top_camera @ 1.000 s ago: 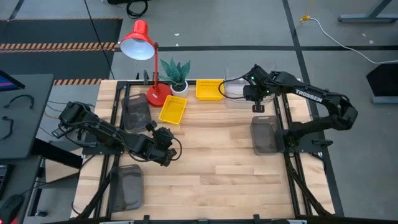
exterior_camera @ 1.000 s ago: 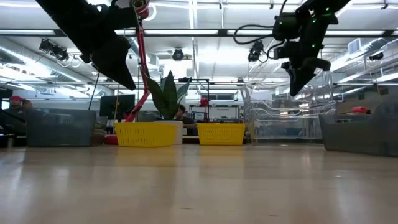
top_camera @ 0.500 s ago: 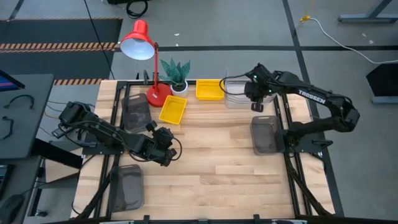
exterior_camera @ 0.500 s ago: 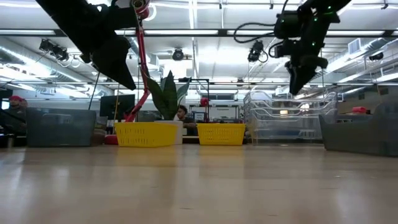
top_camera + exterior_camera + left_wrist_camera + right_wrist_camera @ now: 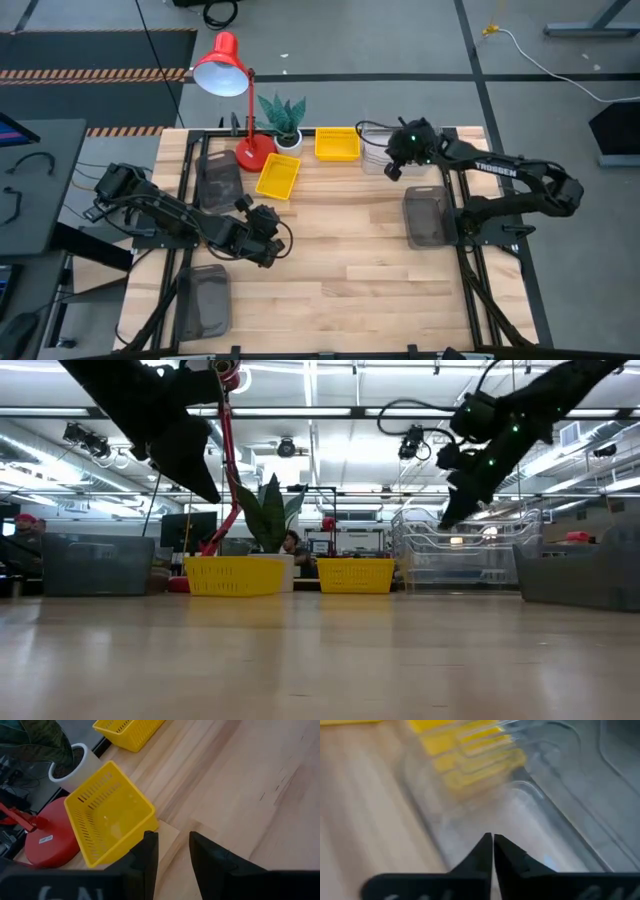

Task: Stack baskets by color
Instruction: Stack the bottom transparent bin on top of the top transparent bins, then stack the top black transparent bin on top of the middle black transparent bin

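The right arm reaches to the back of the tabletop (image 5: 350, 250), just right of centre. Its tool (image 5: 392, 170), fingers closed and empty, hovers over the stacked clear baskets (image 5: 375, 150). The left tool (image 5: 268, 232), partly open and empty, waits at centre-left.

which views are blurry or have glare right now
Right wrist view: motion-smeared, the clear baskets streaked beyond the shut right gripper. Low view: bright ceiling lights wash out the background. Left wrist view: sharp on the yellow basket. High view: evenly lit.

A robotics lab or workshop: a wooden counter (image 5: 330, 270) on a metal frame stands on a grey concrete floor (image 5: 400, 40) with striped hazard tape (image 5: 90, 72), under rows of ceiling strip lights (image 5: 320, 415), with monitors (image 5: 185, 530) behind.
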